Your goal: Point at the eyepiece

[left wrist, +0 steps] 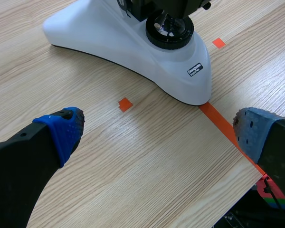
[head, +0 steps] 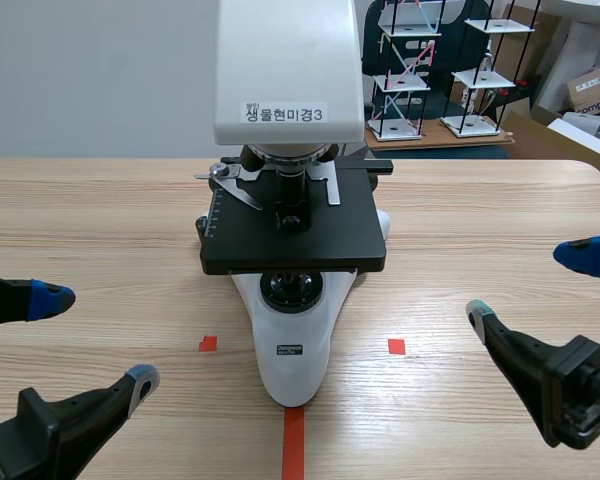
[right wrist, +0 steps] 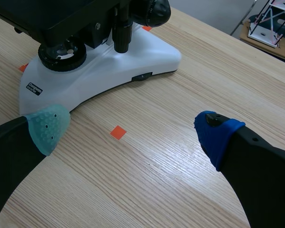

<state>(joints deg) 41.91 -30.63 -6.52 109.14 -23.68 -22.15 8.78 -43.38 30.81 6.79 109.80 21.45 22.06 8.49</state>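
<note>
While L gripper (head: 99,339) & R gripper (head: 522,283) gape wide, microscope (head: 292,345) on wood table (head: 100,220), wire racks (head: 400,82), maybe models, behind.

White microscope (head: 293,350), black stage (head: 355,238), wood-grain table (head: 100,220), orange-red tape marks (head: 293,445), grey-green dotted pad (right wrist: 47,128) on right pincer (right wrist: 130,126)

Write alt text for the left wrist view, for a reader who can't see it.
A white microscope base, with a round black light housing on top, sits on a wooden table ahead of the left gripper, which is open and holds nothing. An orange-red tape line runs from the base's narrow end back toward the gripper.
</note>
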